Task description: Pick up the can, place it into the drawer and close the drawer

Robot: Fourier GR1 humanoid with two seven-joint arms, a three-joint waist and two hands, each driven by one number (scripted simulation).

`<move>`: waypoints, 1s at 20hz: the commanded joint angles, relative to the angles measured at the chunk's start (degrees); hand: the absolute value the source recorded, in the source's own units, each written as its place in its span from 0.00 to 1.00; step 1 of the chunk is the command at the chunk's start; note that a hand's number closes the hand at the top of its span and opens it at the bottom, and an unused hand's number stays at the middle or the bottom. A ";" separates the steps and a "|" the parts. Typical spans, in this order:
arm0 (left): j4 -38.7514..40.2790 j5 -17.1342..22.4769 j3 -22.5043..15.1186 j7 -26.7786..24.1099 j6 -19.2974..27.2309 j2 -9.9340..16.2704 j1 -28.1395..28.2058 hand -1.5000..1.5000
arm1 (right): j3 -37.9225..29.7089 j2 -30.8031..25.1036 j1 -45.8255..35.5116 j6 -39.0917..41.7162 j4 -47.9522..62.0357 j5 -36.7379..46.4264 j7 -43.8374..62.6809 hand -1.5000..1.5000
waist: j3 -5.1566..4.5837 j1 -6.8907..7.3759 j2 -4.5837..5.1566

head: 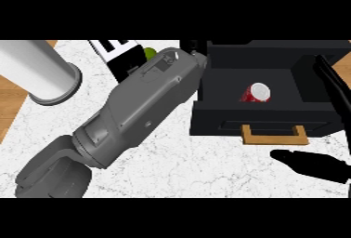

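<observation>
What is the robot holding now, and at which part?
Nothing visibly: the can lies free in the open drawer. The right robot hand hovers apart; the left robot hand is beside the drawer.

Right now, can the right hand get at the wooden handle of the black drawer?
Probably yes. The right hand hovers above the white marble counter to the right of the wooden handle of the open black drawer, and nothing stands between them.

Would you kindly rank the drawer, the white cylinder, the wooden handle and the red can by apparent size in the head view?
1. Drawer, largest.
2. White cylinder; cut off by the frame and probably nearer the camera, so its rank is unsure.
3. Wooden handle.
4. Red can, smallest.
</observation>
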 commanded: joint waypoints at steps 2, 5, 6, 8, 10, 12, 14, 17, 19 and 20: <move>-5.69 -1.90 -1.35 4.10 0.57 3.48 2.78 0.00 | 5.82 -0.57 -4.43 -5.32 10.22 10.05 -3.15 0.00 | -0.02 1.26 -0.63; -4.43 -2.34 0.06 4.79 1.71 3.55 0.69 0.00 | 8.79 -0.64 -11.33 -7.62 19.28 15.44 -2.40 0.00 | -0.01 1.15 -0.33; -2.91 -2.62 0.70 2.95 0.10 4.14 2.12 0.00 | 8.44 -1.96 -13.77 -7.34 22.27 16.12 -2.99 0.00 | -0.01 0.87 -0.04; -4.98 -3.29 0.22 3.81 1.23 4.40 3.58 0.00 | 9.28 -1.78 -13.13 -12.72 28.84 18.83 -7.54 0.00 | 0.03 1.25 -0.14; -5.61 -4.22 -0.63 5.56 2.00 4.64 4.47 0.00 | 11.67 -2.53 -14.22 -12.78 30.57 22.22 -7.05 0.00 | 0.01 0.79 -0.32; -7.79 -4.36 -0.20 5.92 0.87 7.08 4.42 0.00 | 11.90 -2.08 -20.61 -14.09 37.79 25.72 -4.52 0.00 | -0.02 2.01 -0.21; -9.92 -5.04 -0.11 8.65 3.21 7.94 3.67 0.00 | 12.05 -0.31 -21.33 -17.76 42.32 27.47 -4.11 0.00 | 0.01 1.54 -0.40; -14.13 -6.12 -1.24 10.53 2.85 11.15 6.28 0.00 | 9.77 -1.02 -21.58 -23.81 51.43 28.67 -6.77 0.00 | 0.04 2.22 -0.39; -14.90 -6.18 -0.20 11.14 0.36 13.93 7.42 0.00 | 7.36 -1.94 -26.05 -25.43 57.96 27.90 -8.33 0.00 | 0.04 2.09 -0.11; -17.66 -6.94 -0.17 11.86 1.93 14.41 8.22 0.00 | 8.70 -0.30 -27.14 -25.42 57.67 29.67 -5.61 0.00 | 0.02 1.48 -0.43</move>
